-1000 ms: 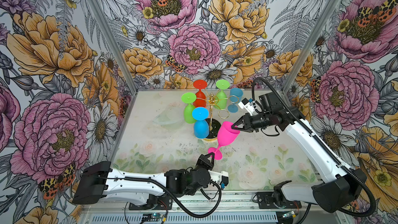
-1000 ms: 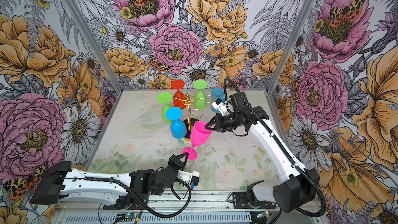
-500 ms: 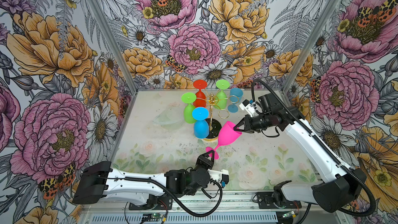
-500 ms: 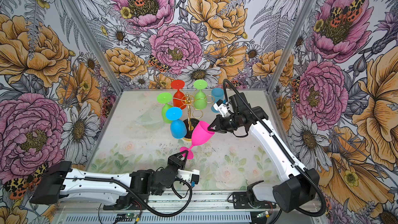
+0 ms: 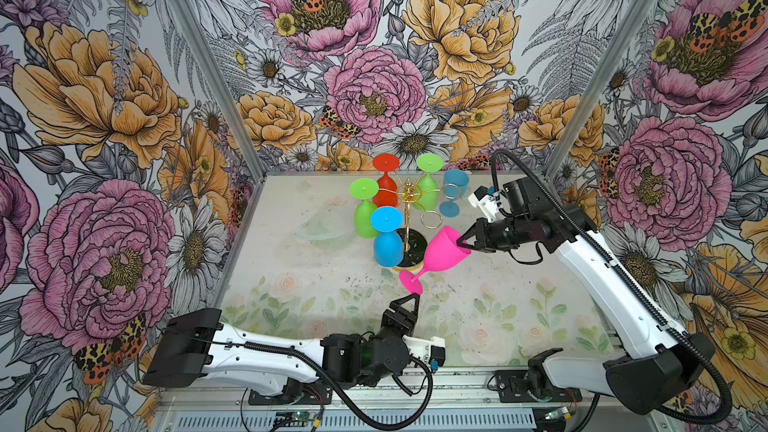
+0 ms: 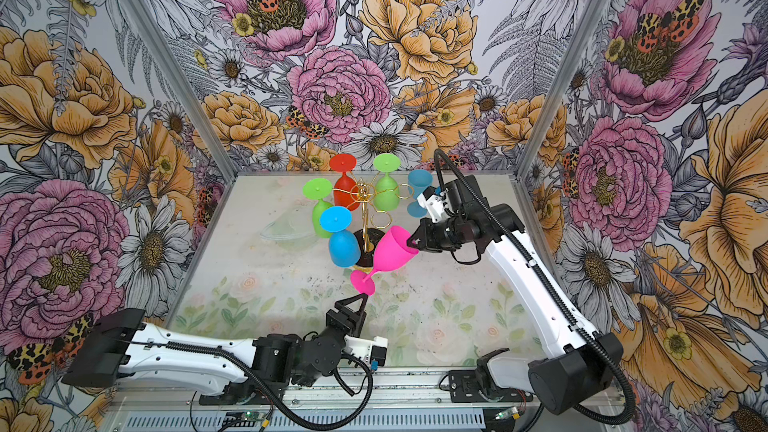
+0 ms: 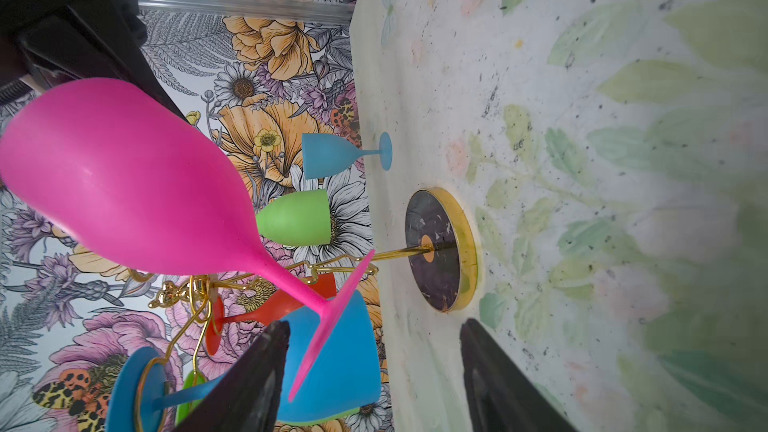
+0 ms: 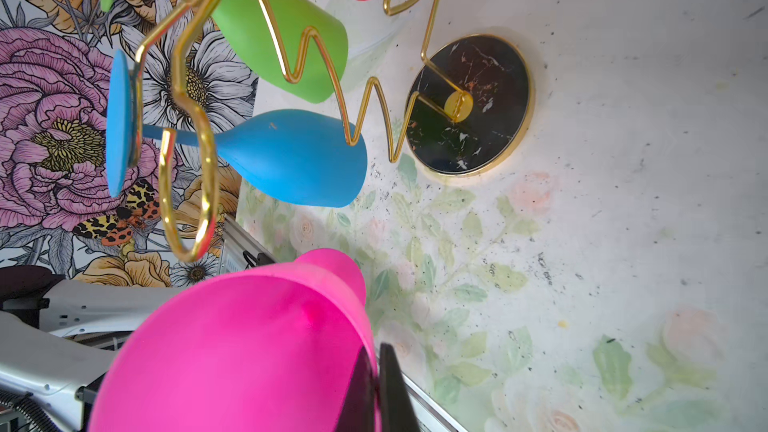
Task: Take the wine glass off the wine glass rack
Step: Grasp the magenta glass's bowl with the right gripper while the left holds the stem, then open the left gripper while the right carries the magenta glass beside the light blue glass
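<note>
The right gripper (image 5: 462, 239) is pinched on the rim of the pink wine glass (image 5: 442, 253), holding it tilted just in front of the wine glass rack (image 5: 409, 193) (stem clear of every loop), while the left gripper (image 5: 411, 299) waits at the glass's foot with jaws apart, probably so one arm alone carries it.

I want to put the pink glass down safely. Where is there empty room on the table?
Best room: the bare table in front, between the pink glass and the right arm. Also the front-left strip between the clear dish and the left arm. Crowded: around the rack, with hanging glasses and the standing blue glass.
</note>
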